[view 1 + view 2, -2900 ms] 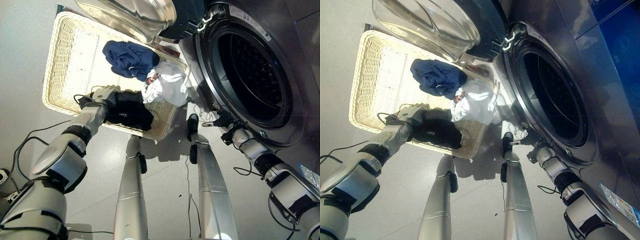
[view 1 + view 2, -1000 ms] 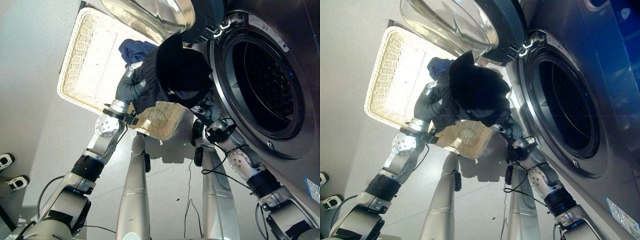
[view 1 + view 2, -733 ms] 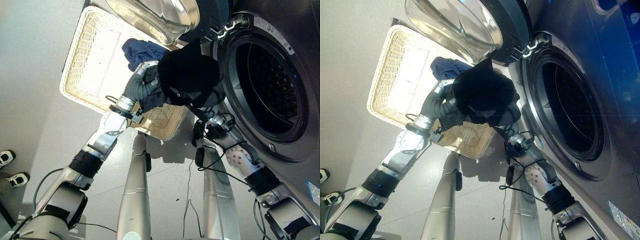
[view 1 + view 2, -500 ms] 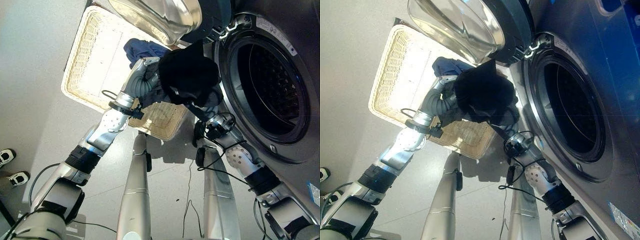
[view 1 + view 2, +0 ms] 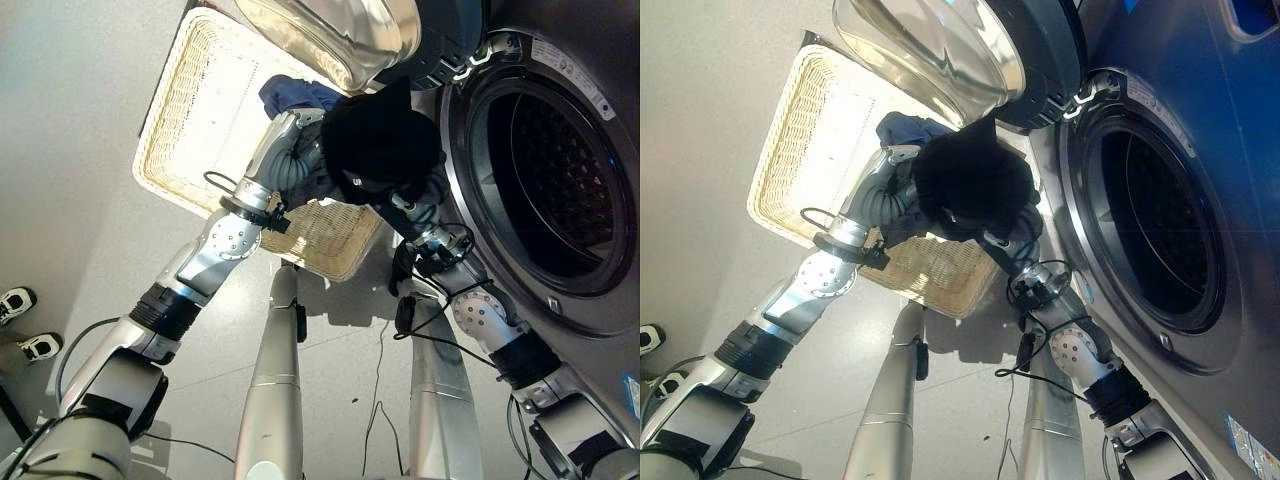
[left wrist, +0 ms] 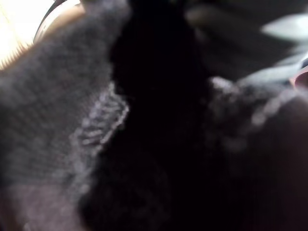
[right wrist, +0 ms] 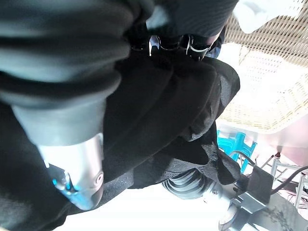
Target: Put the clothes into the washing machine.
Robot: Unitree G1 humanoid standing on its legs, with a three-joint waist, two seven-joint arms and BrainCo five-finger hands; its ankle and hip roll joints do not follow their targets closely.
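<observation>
A black garment (image 5: 375,140) hangs bunched above the near right corner of the wicker basket (image 5: 165,150), just left of the washing machine's open drum (image 5: 560,180). My left hand (image 5: 284,130) reaches into the garment from the left, and the cloth (image 6: 154,120) lies right against its wrist camera. My right hand (image 5: 408,208) comes up from below with its fingers (image 7: 168,43) spread against the black cloth (image 7: 163,106). A dark blue garment (image 5: 295,95) lies in the basket behind the lifted one.
The machine's round glass door (image 5: 340,30) stands open above the basket's far edge. The drum's rim (image 5: 455,170) sits close to the garment's right side. A person's shoes (image 5: 25,320) show on the floor at the lower left.
The black garment lay in the basket 2.9 s ago; my left hand now holds it up. Over the last second it has edged slightly toward the drum, and the camera has shifted too.
</observation>
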